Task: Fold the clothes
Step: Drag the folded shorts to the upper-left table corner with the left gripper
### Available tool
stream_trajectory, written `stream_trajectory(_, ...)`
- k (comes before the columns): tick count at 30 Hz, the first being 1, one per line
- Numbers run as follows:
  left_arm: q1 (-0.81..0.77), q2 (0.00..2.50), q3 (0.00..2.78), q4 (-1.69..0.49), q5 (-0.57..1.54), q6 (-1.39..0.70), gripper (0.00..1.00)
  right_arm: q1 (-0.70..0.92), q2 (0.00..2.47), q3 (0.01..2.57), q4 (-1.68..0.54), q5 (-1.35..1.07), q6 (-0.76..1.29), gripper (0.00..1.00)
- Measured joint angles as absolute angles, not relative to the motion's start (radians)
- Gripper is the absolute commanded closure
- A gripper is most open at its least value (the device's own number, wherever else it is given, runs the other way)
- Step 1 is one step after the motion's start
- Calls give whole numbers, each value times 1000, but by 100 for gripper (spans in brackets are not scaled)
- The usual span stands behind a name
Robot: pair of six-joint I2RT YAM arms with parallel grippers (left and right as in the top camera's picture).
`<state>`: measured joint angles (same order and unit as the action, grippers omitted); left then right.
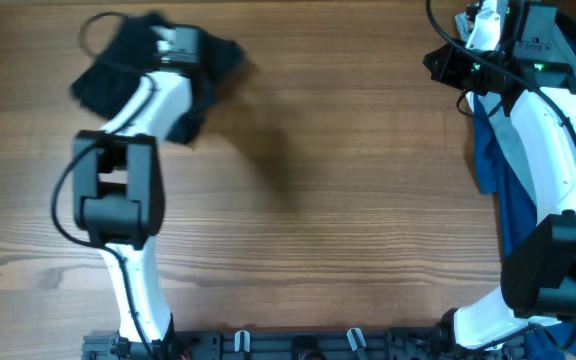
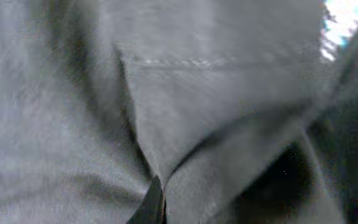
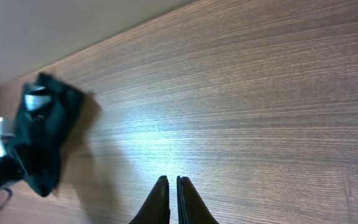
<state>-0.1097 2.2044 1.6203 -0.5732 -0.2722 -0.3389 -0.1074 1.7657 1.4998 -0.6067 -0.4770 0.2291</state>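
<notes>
1. My right gripper [image 3: 171, 182] has its jaws pressed almost together with nothing between them, hanging over bare table [image 3: 260, 93]
2. My left gripper [image 1: 173, 42] sits down on the dark garment [image 1: 98, 88]. The left wrist view is filled with blurred cloth and a stitched seam [image 2: 185, 62], with only a dark sliver of a finger at the bottom edge, so I cannot tell whether those jaws are wide or closed on fabric
3. The dark garment lies at the far left of the table, directly under my left jaws and well apart from my right ones, so the left arm is the nearer. It is a crumpled heap, perhaps a little wider than deep
4. The blue garment [image 1: 508, 190] lies along the right edge beneath my right arm, its long axis running from the far side toward my base
5. I count at least three garments, one dark, one blue and one pale grey-blue, and two arms, one on each side
</notes>
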Motion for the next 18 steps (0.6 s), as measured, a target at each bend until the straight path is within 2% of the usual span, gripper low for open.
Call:
stream_trajectory(6,38,2213,1620,-411,-264,-399,96,-105,1766,1500,-617,-477,229,94)
stream_trajectory(13,79,2213,1620,-374,-261,-390,96,-96,1766,1500,-624,-472,229,94)
stream_trajectory(14,79,2213,1620,-376,-261,-379,91,-95,1766,1500,-629,-468,229,94)
stream_trajectory(15,79,2213,1620,-377,-261,-375,59,-95,1766,1500,-633,-464,229,93)
stream_trajectory(16,79,2214,1620,-377,-261,-371,25,-95,1766,1500,-637,-462,229,84)
stream_trajectory(17,79,2214,1620,-377,-261,-361,0,-95,1766,1500,-645,-461,229,73)
stream_trajectory(18,79,2214,1620,-377,-260,-356,0,-95,1766,1499,-651,-458,222,63)
